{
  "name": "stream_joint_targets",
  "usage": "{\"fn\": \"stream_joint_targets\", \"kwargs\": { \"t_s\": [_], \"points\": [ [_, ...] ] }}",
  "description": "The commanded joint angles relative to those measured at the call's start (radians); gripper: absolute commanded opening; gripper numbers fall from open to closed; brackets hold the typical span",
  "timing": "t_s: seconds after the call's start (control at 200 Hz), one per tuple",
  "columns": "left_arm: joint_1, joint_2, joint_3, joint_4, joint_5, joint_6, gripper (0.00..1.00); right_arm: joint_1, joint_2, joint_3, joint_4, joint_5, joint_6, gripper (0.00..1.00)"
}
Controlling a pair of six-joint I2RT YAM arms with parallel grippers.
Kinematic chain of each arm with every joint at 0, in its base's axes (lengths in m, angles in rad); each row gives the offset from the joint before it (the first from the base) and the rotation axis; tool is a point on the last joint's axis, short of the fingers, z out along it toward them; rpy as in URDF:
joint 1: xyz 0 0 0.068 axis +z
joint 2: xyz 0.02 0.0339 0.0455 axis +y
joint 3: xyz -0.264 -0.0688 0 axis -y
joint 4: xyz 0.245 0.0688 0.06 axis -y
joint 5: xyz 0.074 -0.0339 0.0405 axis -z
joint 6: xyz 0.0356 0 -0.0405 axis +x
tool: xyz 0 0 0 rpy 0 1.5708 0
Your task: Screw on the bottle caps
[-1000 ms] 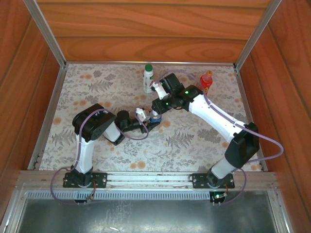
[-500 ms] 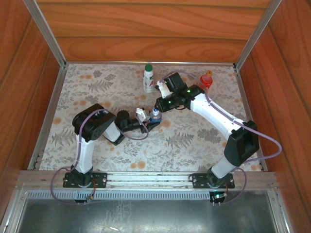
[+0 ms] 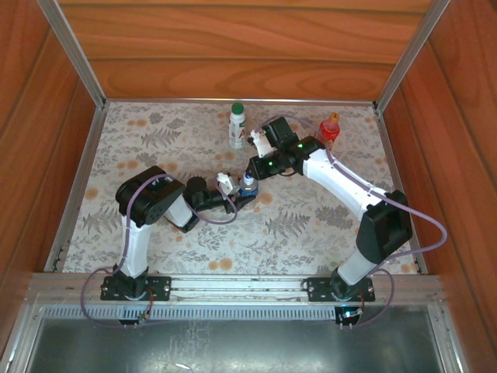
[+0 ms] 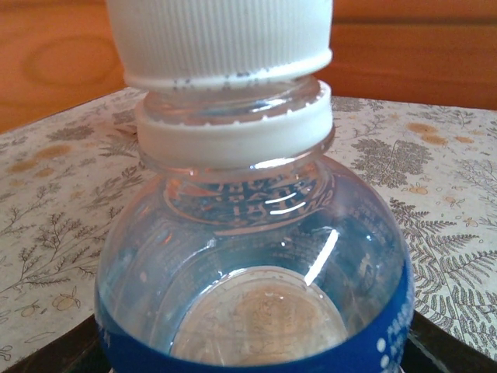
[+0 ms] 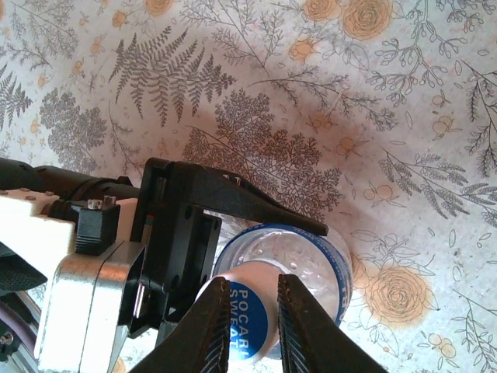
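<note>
The short clear bottle (image 4: 256, 256) with the blue label stands upright mid-table, and my left gripper (image 4: 248, 362) is shut on its lower body. The same bottle (image 5: 314, 249) appears from above in the right wrist view, with a black left finger (image 5: 256, 203) along its side. Its cap (image 5: 250, 318), white-ribbed with a blue top, sits on the neck. My right gripper (image 5: 256, 281) is part open just over that cap, its fingertips across the top. In the top view the two grippers meet at the bottle (image 3: 248, 186). The cap's ribbed skirt (image 4: 221, 39) sits just above the neck ring.
A white bottle (image 3: 237, 126) with a green cap stands at the back centre. A red bottle (image 3: 331, 129) with an orange cap stands at the back right, close behind my right forearm. Wooden walls enclose the floral table (image 3: 155, 132) on three sides.
My right gripper's jaws have closed in over the blue cap, and the right wrist has shifted slightly over the bottle. The left arm and bottle have stayed still.
</note>
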Motion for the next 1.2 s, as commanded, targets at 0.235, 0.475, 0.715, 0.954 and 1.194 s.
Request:
{"fn": "stream_joint_targets", "kwargs": {
  "t_s": [0.235,0.475,0.715,0.954,1.194],
  "points": [
    [-0.002,0.029,-0.016,-0.064,0.028,0.016,0.62,-0.006,0.000,-0.032,-0.045,-0.043,0.010,0.15],
    [0.001,0.034,-0.013,-0.064,0.025,0.004,0.61,-0.006,-0.054,-0.099,-0.038,-0.087,0.027,0.16],
    [0.000,0.031,-0.014,-0.064,0.029,0.003,0.61,-0.006,-0.114,-0.130,-0.016,-0.105,0.050,0.20],
    [-0.001,0.033,-0.015,-0.064,0.033,0.012,0.61,-0.029,-0.110,-0.116,0.082,-0.040,0.086,0.32],
    [0.001,0.029,-0.022,-0.064,0.026,0.023,0.61,-0.050,-0.012,-0.034,0.061,-0.096,0.052,0.26]
  ]
}}
